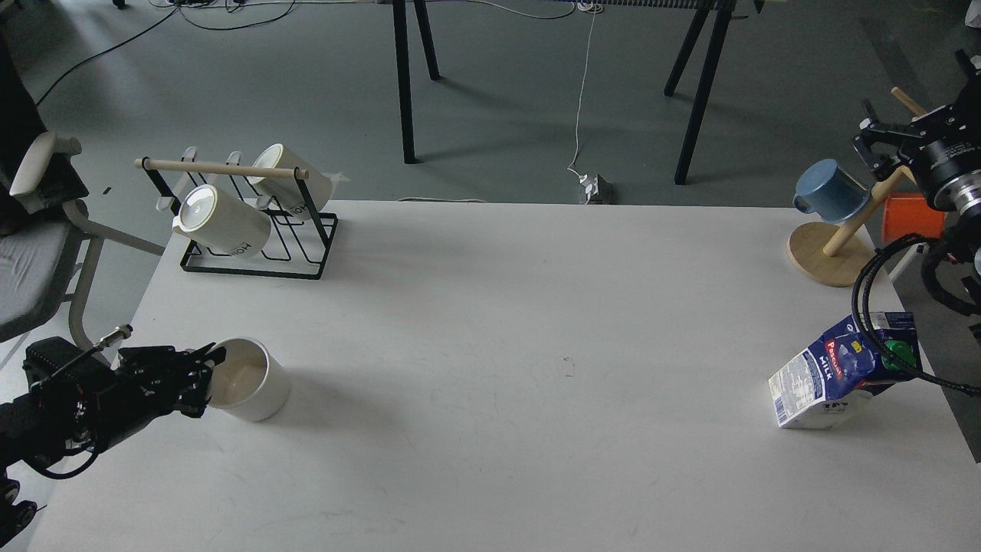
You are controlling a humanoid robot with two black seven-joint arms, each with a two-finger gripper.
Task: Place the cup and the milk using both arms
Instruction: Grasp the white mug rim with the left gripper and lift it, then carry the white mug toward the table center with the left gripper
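Observation:
The cup (251, 381), a squat white mug with cream inside, stands near the table's left edge. Its handle is hidden behind my left gripper (205, 369), which is dark and pressed against the cup's left rim. I cannot tell its fingers apart. The milk (824, 379), a blue and white carton with a green cap (897, 356), leans tilted near the table's right edge, with a black cable of my right arm crossing its top. My right gripper (867, 138) is raised well above and behind the milk, beside the blue mug, with its fingers apart and empty.
A black wire rack (253, 264) with two lettered white mugs (222, 222) stands at the back left. A wooden mug tree (831, 257) with a blue mug (828, 192) stands at the back right. A chair (38, 253) is left of the table (490, 345).

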